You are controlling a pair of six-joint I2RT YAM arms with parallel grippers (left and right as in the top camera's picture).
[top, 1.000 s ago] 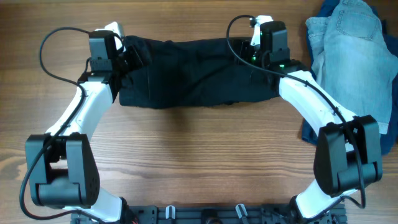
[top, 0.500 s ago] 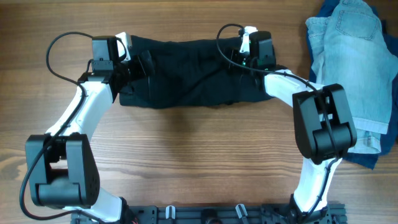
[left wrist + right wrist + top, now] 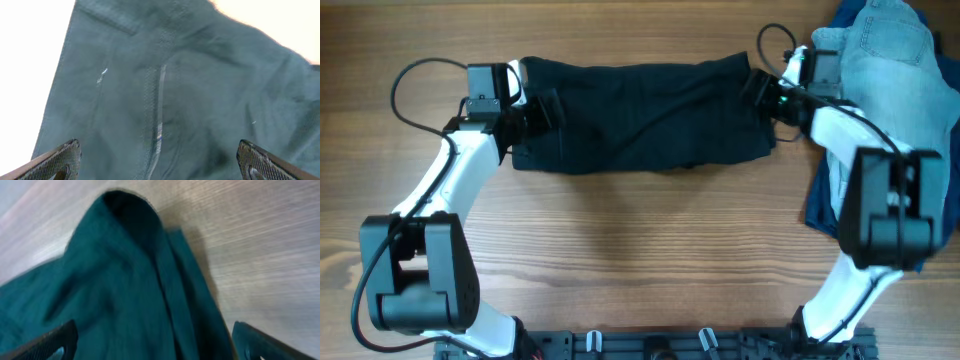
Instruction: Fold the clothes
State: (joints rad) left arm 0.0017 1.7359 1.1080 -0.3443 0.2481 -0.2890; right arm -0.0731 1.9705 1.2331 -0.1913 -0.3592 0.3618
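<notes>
The black shorts (image 3: 640,115) lie folded in a long band across the far middle of the table. My left gripper (image 3: 542,108) is open over their left end; the left wrist view shows the dark fabric (image 3: 165,100) with a seam between the spread fingertips (image 3: 160,165). My right gripper (image 3: 758,88) is open at the shorts' right end; the right wrist view shows the fabric edge (image 3: 125,290) between its fingers (image 3: 155,342). Light-blue denim shorts (image 3: 880,90) lie at the far right on a navy garment (image 3: 820,205).
The bare wooden table (image 3: 640,260) stretches in front of the shorts. The denim pile sits partly beneath my right arm, reaching the table's right edge. The arm bases stand at the near edge.
My right gripper has swung right, from over the shorts' upper right part to their right end by the denim. The shorts' right end now lies spread further right. The left gripper has shifted a little sideways and down.
</notes>
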